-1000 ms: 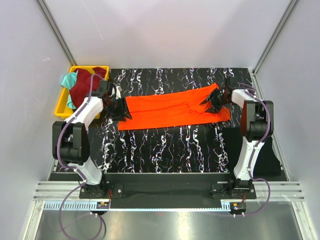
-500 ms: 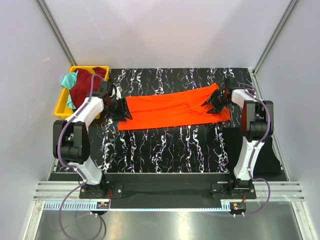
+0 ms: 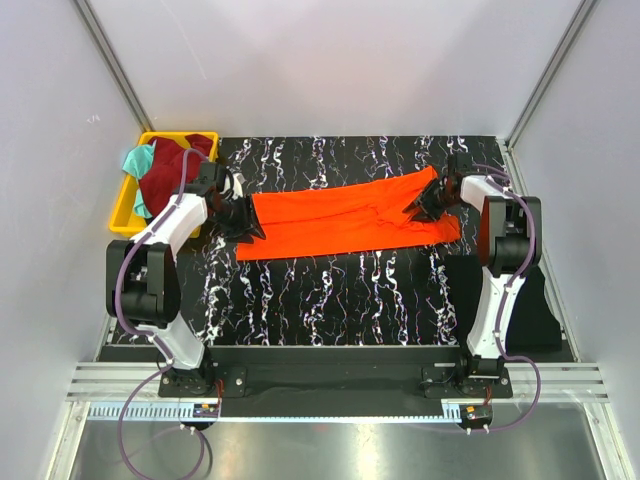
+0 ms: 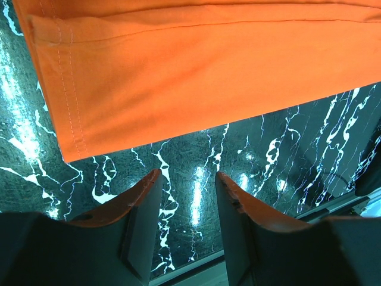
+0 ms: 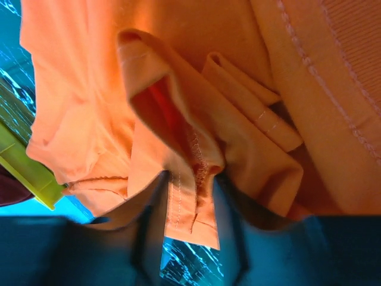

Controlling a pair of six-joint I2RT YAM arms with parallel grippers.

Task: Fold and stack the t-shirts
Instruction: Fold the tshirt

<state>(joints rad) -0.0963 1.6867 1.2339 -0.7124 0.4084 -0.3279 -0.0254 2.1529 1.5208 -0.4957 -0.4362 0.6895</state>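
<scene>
a stitched fold of soft cloth lies between the closing dark fingers of the right gripper (image 5: 189,179), at the right end of the orange shirt (image 3: 345,220). the left gripper (image 4: 187,179) is held partly open and empty, just off the shirt's hemmed left end, over the glossy black, white-veined table (image 3: 330,290). the shirt is spread as a long band. left of it, a maroon shirt (image 3: 165,175) and a teal shirt (image 3: 137,160) are heaped in a yellow plastic bin (image 3: 125,215).

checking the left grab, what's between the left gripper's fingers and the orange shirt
Only bare black marbled tabletop. The left gripper is open, short of the orange t-shirt. The left wrist view shows it.
</scene>
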